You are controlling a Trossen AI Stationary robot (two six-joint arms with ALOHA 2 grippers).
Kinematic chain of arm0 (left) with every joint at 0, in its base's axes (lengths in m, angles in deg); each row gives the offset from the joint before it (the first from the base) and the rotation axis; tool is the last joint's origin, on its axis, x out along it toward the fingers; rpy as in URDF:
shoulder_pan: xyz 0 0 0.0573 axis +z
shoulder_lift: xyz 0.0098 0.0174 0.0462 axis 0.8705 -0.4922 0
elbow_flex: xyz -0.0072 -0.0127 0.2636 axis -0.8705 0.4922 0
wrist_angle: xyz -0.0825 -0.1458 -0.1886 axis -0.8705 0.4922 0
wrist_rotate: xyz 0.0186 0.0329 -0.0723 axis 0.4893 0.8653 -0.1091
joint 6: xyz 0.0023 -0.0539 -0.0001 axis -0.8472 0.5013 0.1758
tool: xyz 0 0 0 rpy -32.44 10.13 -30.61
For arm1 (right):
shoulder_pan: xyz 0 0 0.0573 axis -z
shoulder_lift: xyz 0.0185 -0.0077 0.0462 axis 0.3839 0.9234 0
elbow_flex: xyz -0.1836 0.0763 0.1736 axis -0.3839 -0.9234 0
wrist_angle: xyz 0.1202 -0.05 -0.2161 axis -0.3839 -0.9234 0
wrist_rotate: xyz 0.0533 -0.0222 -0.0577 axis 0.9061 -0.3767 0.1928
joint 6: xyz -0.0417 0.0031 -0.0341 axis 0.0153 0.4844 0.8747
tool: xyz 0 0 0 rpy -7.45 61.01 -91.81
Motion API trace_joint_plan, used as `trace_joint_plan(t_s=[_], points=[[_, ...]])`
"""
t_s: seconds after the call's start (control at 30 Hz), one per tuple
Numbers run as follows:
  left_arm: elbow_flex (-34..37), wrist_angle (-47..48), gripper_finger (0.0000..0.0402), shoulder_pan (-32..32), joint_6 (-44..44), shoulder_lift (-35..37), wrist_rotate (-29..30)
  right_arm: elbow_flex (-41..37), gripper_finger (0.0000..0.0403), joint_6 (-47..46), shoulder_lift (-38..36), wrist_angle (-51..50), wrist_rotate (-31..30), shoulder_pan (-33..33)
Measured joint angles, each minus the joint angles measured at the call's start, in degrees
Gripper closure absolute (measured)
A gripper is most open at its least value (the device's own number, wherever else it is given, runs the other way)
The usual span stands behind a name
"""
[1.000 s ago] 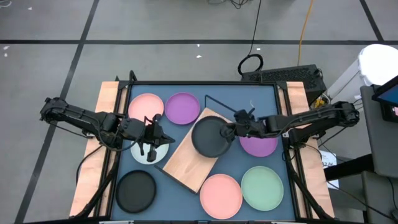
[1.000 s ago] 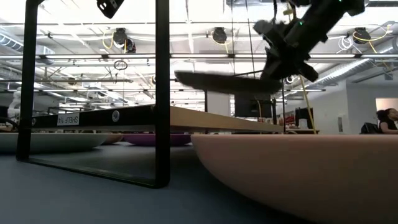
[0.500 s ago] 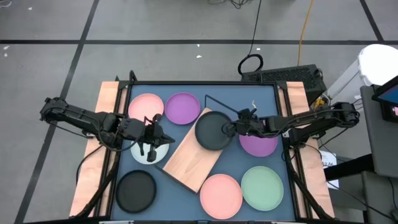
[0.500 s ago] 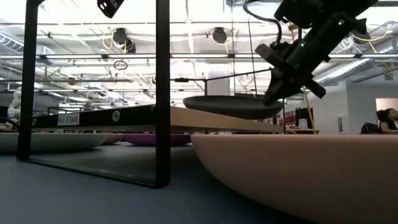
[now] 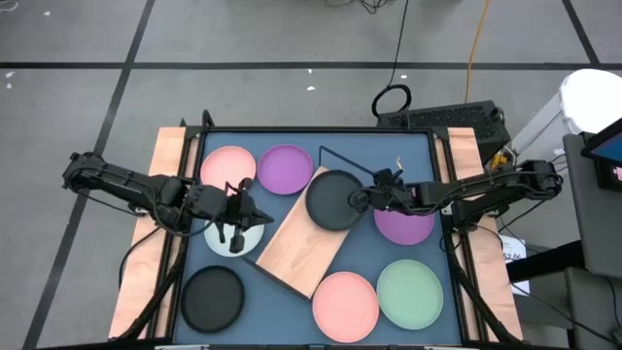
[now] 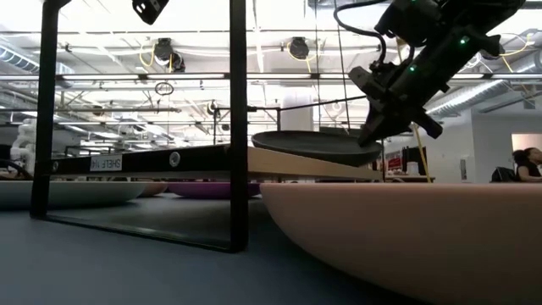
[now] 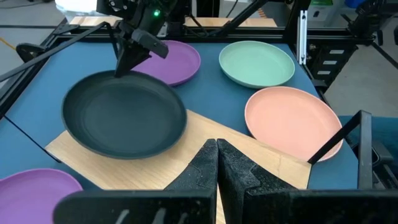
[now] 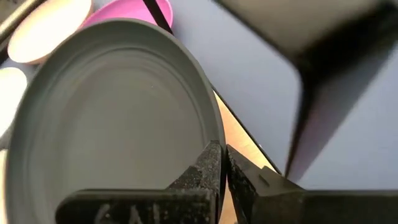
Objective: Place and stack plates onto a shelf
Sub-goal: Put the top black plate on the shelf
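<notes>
Clock directions are read on the high view, 12 at the far edge.

Plates: round, shallow, matte, alike in size. Nearest row on the blue table [image 5: 292,311]: black plate [image 5: 213,297] at 7 o'clock, pink plate [image 5: 345,303] at 6, pale green plate [image 5: 409,291] at 5.

Shelf [image 5: 296,251]: light wooden board lying askew at centre, thin black wire frame showing at its far end. It carries one plate only, a second black plate [image 5: 333,200] resting on its 1 o'clock end.

Right gripper [image 5: 362,199] is pinched onto that plate's 3 o'clock rim. A purple plate [image 5: 406,227] lies under the right arm at 3.

Left gripper [image 5: 233,233] at 9, fingers shut and holding nothing, hangs over a white-grey plate [image 5: 251,237].

Far row: second pink plate [image 5: 225,165] at 11, second purple plate [image 5: 285,168] just beside it.
</notes>
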Motion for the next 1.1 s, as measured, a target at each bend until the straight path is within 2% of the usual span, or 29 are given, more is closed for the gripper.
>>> trace_joint_plan(t_s=[0.53,0.87,1.1], points=[[0.02,0.04,0.0398,0.0,0.02,0.0,0.0,0.0,0.0395,0.47,0.02,1.23,-1.29,-0.09],[0.02,0.07,0.0398,0.0,0.02,0.0,0.0,0.02,0.0345,0.19,0.02,1.28,-1.93,-0.11],[0.01,0.09,0.0398,0.0,0.07,0.01,0.0,0.04,0.0335,1.29,-0.73,1.2,-1.72,-0.48]])
